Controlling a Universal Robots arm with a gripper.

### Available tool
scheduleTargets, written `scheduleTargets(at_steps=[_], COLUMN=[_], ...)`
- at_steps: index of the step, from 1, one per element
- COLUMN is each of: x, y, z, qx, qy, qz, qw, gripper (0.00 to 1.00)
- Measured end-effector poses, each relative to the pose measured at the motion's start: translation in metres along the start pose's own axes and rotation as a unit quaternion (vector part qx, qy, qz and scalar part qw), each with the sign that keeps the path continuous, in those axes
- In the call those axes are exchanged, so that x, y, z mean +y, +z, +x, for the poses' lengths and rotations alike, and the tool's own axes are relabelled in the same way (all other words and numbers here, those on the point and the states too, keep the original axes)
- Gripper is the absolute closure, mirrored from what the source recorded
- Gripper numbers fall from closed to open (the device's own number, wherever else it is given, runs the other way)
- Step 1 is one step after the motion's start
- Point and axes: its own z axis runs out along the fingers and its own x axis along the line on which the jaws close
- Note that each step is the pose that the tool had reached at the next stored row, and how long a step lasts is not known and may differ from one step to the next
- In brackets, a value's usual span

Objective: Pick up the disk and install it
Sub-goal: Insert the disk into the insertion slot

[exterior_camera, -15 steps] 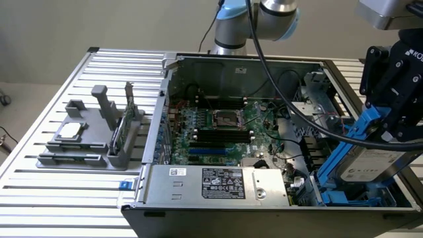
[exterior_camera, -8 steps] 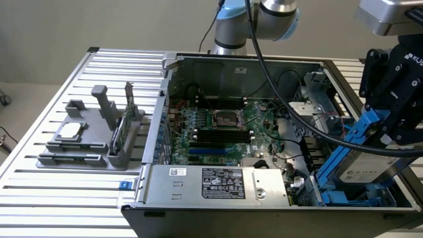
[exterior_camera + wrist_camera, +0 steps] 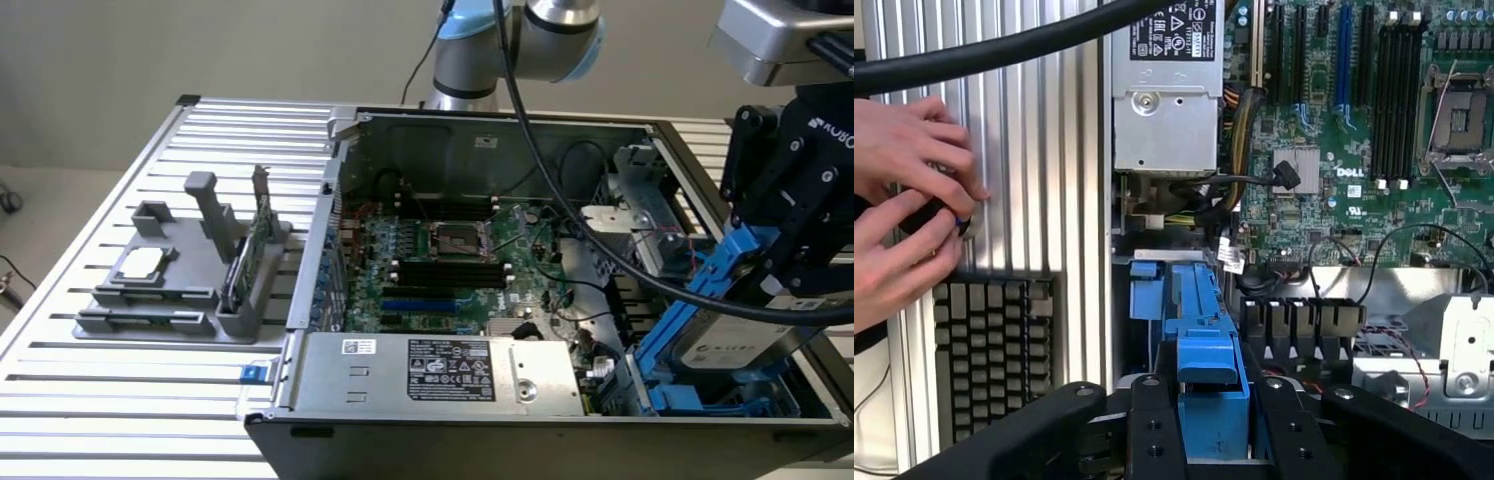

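The disk (image 3: 727, 345), a silver-grey drive with a white label in a blue carrier frame (image 3: 707, 280), hangs tilted over the open computer case (image 3: 494, 130) at the exterior view's right. My gripper (image 3: 787, 275) is shut on its upper end. In the wrist view the blue carrier (image 3: 1206, 370) sits between my two black fingers (image 3: 1154, 420), with my gripper (image 3: 1216, 425) closed around it. Just beyond it lies the blue drive bay (image 3: 1174, 290), which shows in the exterior view as blue rails (image 3: 694, 395) at the case's near right corner, under the disk's lower end.
Inside the case are the motherboard (image 3: 447, 260), the power supply (image 3: 441, 370) and loose cables (image 3: 1254, 185). A grey fixture (image 3: 174, 300) at the exterior view's left holds a square chip (image 3: 140, 265) and a green card (image 3: 254, 250). A person's hands (image 3: 904, 200) work beside a keyboard (image 3: 994, 350).
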Motion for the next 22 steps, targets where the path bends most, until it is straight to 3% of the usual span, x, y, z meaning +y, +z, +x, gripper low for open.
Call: scheduleTargets(at_steps=[17,22], x=[0.0004,0.0004], y=[0.0151,0.0190], z=[0.000,0.000], qx=[-0.0105,-0.0123], qy=[0.000,0.000], qz=[0.0000,0.0000], qw=[0.9999,0.9999], gripper=[0.67,0.67])
